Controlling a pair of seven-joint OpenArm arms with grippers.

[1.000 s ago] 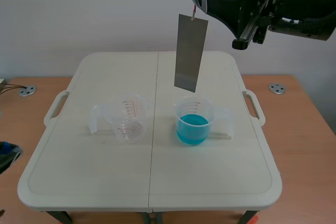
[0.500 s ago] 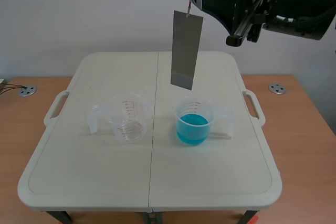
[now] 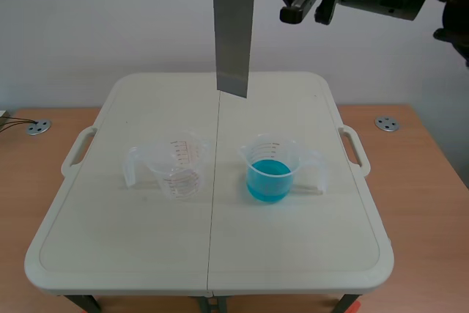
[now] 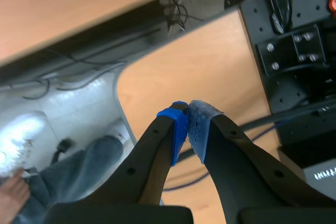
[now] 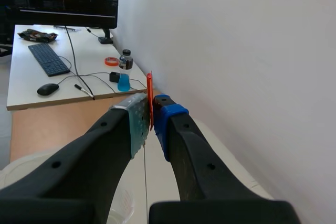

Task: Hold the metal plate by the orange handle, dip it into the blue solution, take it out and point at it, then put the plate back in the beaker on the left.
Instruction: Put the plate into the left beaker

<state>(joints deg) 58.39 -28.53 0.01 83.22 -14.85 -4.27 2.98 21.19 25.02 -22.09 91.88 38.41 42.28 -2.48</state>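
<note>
We see a plain grey metal plate against a white wall, topped by a thin orange handle. The right beaker is clear and holds bright blue solution. The left beaker is clear with red scale marks. The table is cream, on a tan wooden desk. Both grippers are black. The right gripper has one blue pad and one dotted grey-green pad. The left gripper has one blue pad and one dotted grey pad.

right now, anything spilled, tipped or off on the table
Nothing stands out. The empty cup and the cup of blue liquid stand upright, no spill on the table. The plate hangs above them, its orange handle pinched in the right tool.
</note>
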